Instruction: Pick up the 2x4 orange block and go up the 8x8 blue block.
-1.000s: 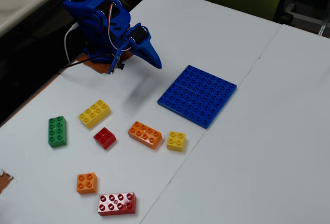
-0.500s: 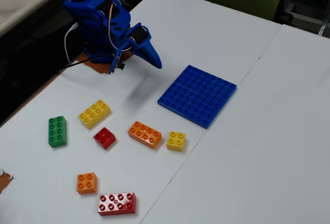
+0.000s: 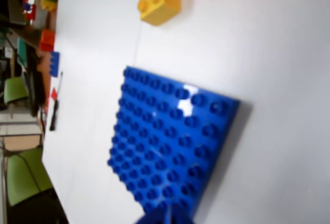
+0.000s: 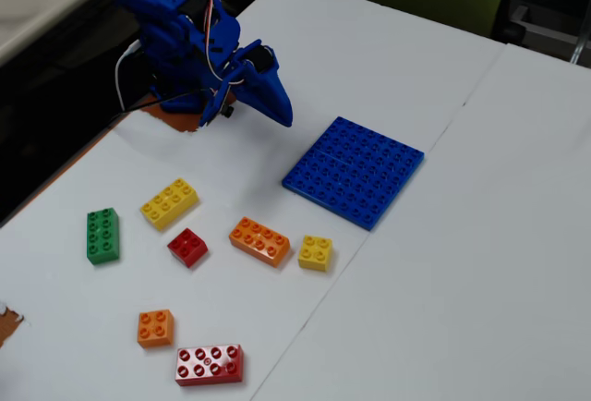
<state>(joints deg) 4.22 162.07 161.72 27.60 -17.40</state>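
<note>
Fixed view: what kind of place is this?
Likely an office or lab bench: white tables pushed together, green chairs alongside, and a small blue arm with toy bricks laid out.

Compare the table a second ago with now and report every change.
Only the arm moved: it lifted and leaned a little toward the blue plate, carrying the gripper slightly that way. It holds nothing. The long orange brick, the small yellow brick beside it, the plate and the other bricks lie where they were.
</note>
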